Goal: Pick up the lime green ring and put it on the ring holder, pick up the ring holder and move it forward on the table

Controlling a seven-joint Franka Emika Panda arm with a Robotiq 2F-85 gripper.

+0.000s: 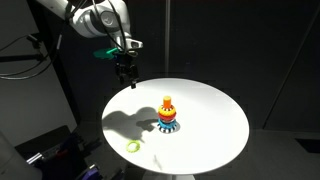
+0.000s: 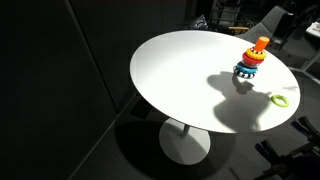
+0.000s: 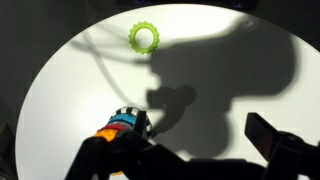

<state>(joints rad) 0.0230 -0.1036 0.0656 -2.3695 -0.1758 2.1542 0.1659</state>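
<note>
The lime green ring [image 1: 133, 146] lies flat on the round white table [image 1: 210, 100] near its front edge; it also shows in an exterior view [image 2: 279, 99] and at the top of the wrist view [image 3: 144, 38]. The ring holder [image 1: 168, 115] stands upright near the table's middle, with a black-and-white striped base, stacked rings and an orange top. It shows in an exterior view [image 2: 252, 60] and, partly hidden by a finger, in the wrist view [image 3: 125, 124]. My gripper [image 1: 124, 70] hangs high above the table's far left edge, open and empty [image 3: 190, 150], well apart from both.
The table [image 2: 180, 70] stands on a single pedestal in a dark room. Dark equipment and cables sit beside the table at the lower left [image 1: 45, 150]. The arm casts a large shadow across the tabletop [image 3: 220, 80].
</note>
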